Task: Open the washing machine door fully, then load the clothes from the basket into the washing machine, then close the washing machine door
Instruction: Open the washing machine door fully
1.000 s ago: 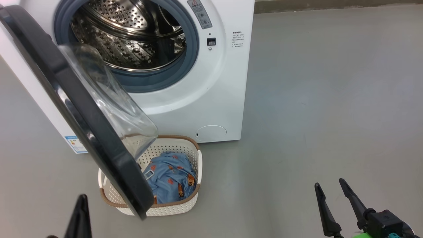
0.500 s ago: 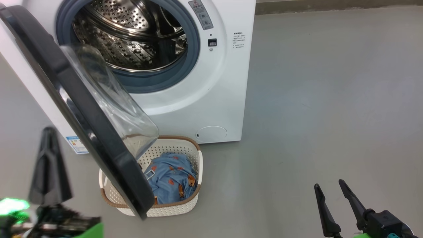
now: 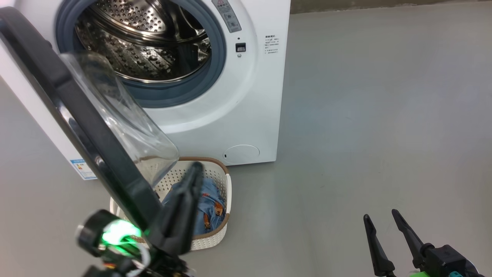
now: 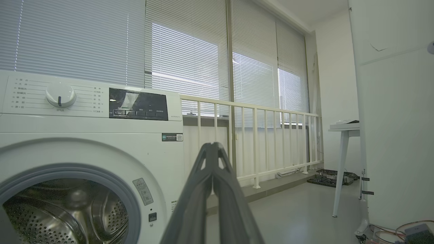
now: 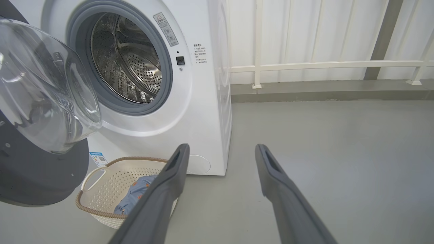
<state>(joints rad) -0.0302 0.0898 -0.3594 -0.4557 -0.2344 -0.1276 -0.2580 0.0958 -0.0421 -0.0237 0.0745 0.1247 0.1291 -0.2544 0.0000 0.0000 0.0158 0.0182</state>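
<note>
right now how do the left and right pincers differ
The left pincer is shut, fingers pressed together; the right pincer is open, fingers apart. In the head view, the left pincer stands in front of the basket; the right pincer sits low right over the floor. Both have long dark fingers and hold nothing.

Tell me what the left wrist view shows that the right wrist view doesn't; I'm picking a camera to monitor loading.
Left wrist adds: the control dial, the window blinds, a white table. Right wrist adds: the basket with the clothes, the washing machine door swung open. Both: the washing machine, its steel drum, the white railing.
</note>
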